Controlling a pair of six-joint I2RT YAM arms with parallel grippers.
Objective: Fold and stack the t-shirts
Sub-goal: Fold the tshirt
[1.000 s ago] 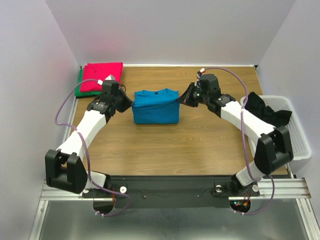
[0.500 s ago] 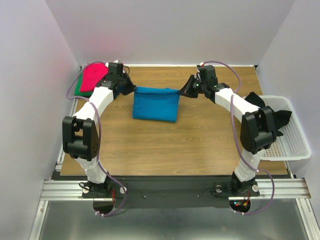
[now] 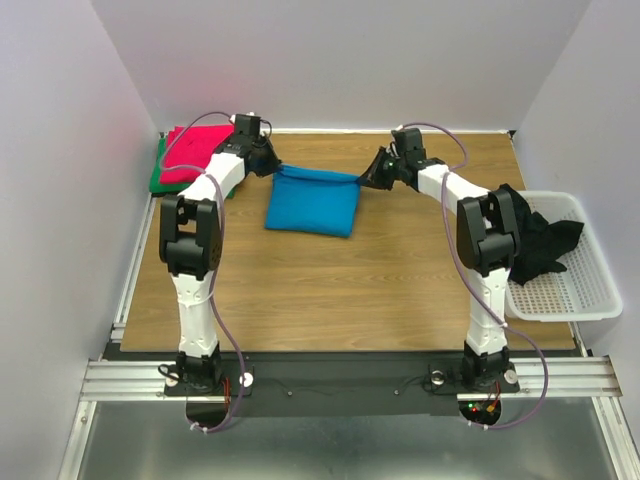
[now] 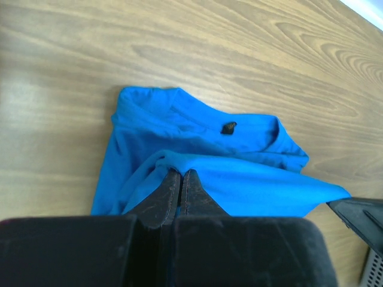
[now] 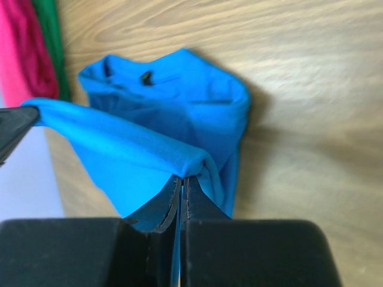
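Left pincer (image 4: 181, 175), right pincer (image 5: 181, 179) clamped on blue t-shirt (image 3: 312, 205); red t-shirt (image 3: 196, 150) over green t-shirt (image 3: 160, 183) left, basket (image 3: 565, 298) right.

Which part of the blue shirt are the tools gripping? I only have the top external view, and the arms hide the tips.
Observer: In the left wrist view, the left tool is shut on a raised fold of the blue t-shirt.
Operator: And the right one?
Observer: The right wrist view shows the right tool shut on a similar ridge of cloth.
Operator: Is the collar visible?
Observer: Yes, both wrist views show the neckline facing up, with a small dark tag inside it.
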